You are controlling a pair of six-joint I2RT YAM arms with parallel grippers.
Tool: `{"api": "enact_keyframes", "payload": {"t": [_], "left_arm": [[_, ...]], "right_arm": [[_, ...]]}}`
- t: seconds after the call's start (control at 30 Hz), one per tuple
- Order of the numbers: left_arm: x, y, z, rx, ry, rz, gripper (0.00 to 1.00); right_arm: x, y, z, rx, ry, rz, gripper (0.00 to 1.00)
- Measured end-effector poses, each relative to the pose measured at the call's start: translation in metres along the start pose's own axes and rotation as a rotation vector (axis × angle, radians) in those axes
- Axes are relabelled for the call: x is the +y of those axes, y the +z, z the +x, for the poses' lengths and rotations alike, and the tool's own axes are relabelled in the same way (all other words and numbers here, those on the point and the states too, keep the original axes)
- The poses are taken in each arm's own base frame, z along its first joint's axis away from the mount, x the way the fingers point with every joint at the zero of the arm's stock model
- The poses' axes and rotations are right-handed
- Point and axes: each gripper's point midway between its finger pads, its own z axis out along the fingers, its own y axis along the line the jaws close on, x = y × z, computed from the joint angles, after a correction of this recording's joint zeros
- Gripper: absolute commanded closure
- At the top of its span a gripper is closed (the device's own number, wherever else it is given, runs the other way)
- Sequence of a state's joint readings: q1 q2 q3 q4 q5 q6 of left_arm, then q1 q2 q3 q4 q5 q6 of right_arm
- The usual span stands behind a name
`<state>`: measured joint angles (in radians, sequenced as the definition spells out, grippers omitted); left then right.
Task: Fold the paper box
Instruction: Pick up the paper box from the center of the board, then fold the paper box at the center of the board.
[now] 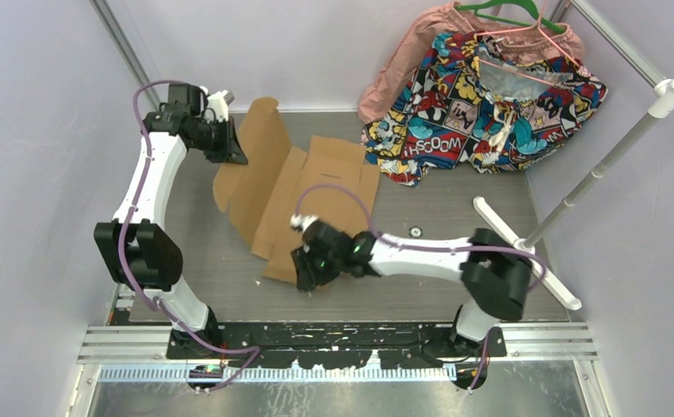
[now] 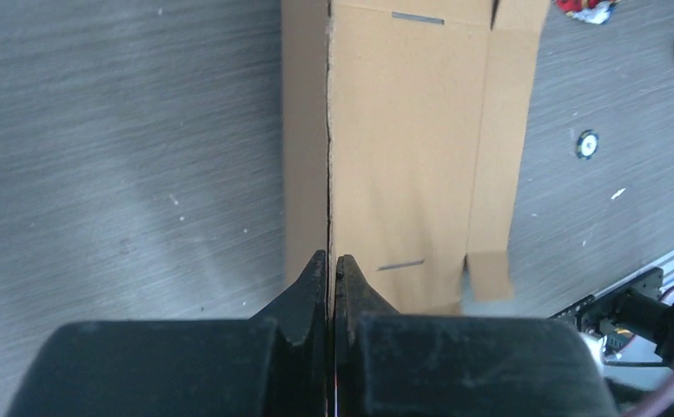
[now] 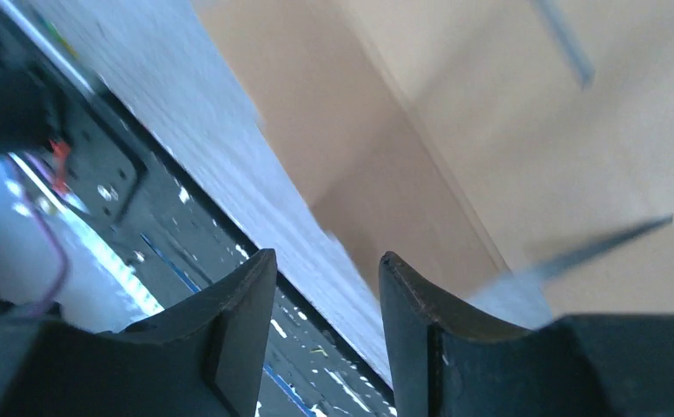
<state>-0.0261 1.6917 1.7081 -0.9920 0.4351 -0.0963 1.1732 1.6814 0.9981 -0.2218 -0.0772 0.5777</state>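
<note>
The paper box point(image 1: 325, 182) is a flat brown cardboard sheet with flaps and slits, lying left of the table's middle. Its left flap stands raised. My left gripper point(image 1: 229, 149) is shut on that raised flap's edge. In the left wrist view the flap runs edge-on up from between the jaws point(image 2: 331, 261), with the rest of the sheet point(image 2: 412, 130) flat to the right. My right gripper point(image 1: 309, 268) is open and empty, low over the sheet's near corner. In the right wrist view point(image 3: 327, 261) the cardboard point(image 3: 490, 104) lies beyond the fingertips.
A comic-print cloth point(image 1: 481, 104) and a pink garment point(image 1: 403, 61) on a green hanger point(image 1: 498, 10) lie at the back right. A white rack pole point(image 1: 603, 161) with its foot point(image 1: 525, 252) stands at the right. A small round disc point(image 1: 415, 232) lies mid-table. The metal base rail point(image 1: 333, 340) runs along the near edge.
</note>
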Motion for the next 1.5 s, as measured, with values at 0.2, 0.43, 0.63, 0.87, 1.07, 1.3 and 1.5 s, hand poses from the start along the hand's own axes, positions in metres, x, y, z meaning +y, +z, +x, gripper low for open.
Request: {"api": "enact_keyframes", "payload": {"t": [0.2, 0.43, 0.63, 0.87, 1.07, 1.3, 1.5], "left_arm": [[-0.017, -0.009, -0.018, -0.056, 0.029, 0.073, 0.97], [-0.026, -0.008, -0.020, -0.054, 0.037, 0.114, 0.97], [-0.029, -0.009, -0.025, -0.048, 0.050, 0.117, 0.97], [-0.031, -0.014, -0.032, -0.038, 0.074, 0.116, 0.97], [-0.030, -0.009, -0.027, -0.012, 0.077, 0.117, 0.89], [-0.027, 0.006, -0.018, 0.037, 0.095, 0.048, 0.85], [-0.030, 0.017, -0.006, 0.080, 0.180, -0.092, 0.85]], "right_arm": [[-0.064, -0.082, -0.125, -0.260, 0.138, -0.013, 0.44], [-0.135, -0.115, -0.199, -0.377, 0.149, 0.098, 0.45], [-0.188, -0.087, -0.220, -0.333, 0.216, 0.102, 0.49], [-0.218, -0.057, -0.185, -0.236, 0.308, 0.069, 0.54], [-0.187, -0.023, -0.120, -0.092, 0.295, 0.040, 0.55], [-0.149, 0.002, -0.083, -0.014, 0.263, 0.017, 0.59], [-0.123, 0.014, -0.079, -0.028, 0.276, 0.004, 0.61]]}}
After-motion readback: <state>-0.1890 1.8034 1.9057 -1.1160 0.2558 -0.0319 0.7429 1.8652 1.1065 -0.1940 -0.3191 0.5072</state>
